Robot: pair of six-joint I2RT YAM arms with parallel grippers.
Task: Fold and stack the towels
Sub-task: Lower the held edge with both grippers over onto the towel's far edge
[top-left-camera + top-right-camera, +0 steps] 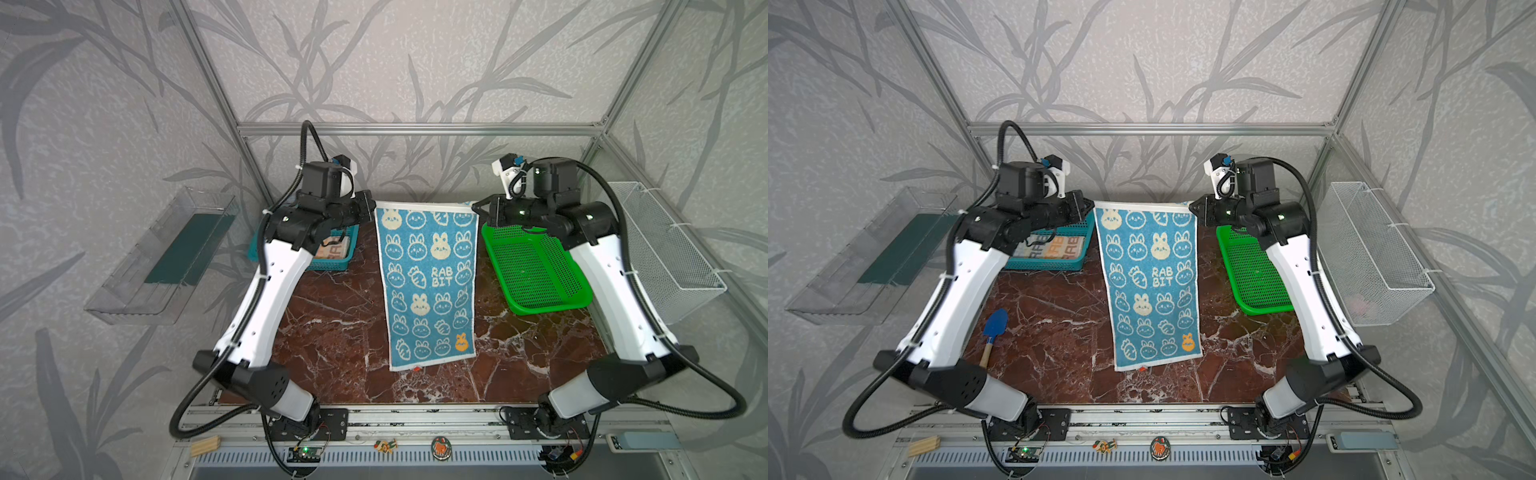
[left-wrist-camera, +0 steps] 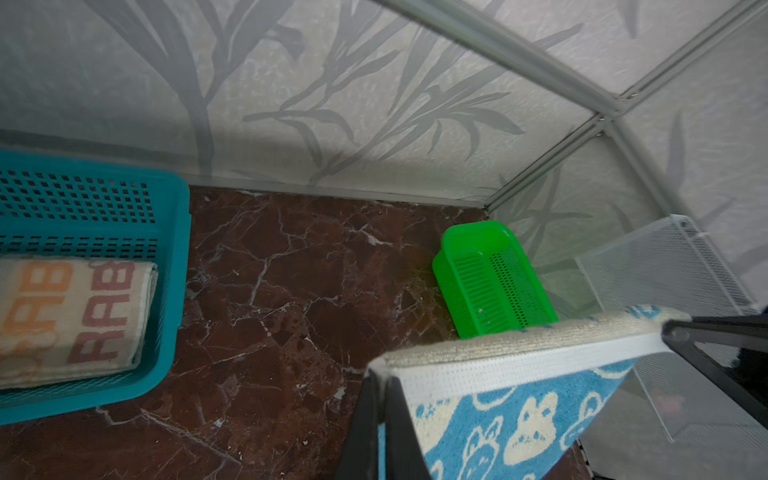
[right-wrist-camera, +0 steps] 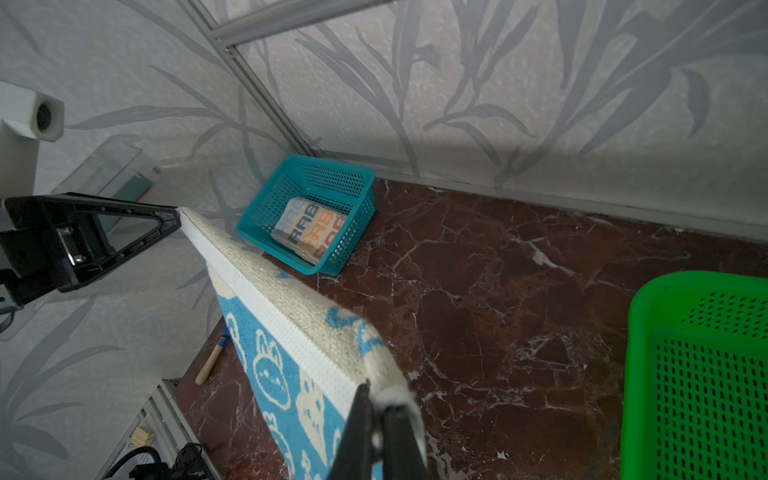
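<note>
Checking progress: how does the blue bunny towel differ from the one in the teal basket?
The blue bunny towel is held up unfolded, pinched by the left tool and right tool; the lettered towel lies folded in the teal basket. The blue bunny towel shows cream bunnies on blue; the lettered towel, coloured letters on cream. Both carry RAB lettering.

Open marble tabletop [image 1: 332, 332] either side of hanging blue towel [image 1: 428, 282]; obstructions: teal basket [image 1: 1050, 264], green tray [image 1: 536, 274], blue trowel [image 1: 995, 324].

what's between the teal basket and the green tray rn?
The blue bunny towel, hung from the left tool and right tool, in both top views. Left wrist view shows the table bare behind it.
</note>
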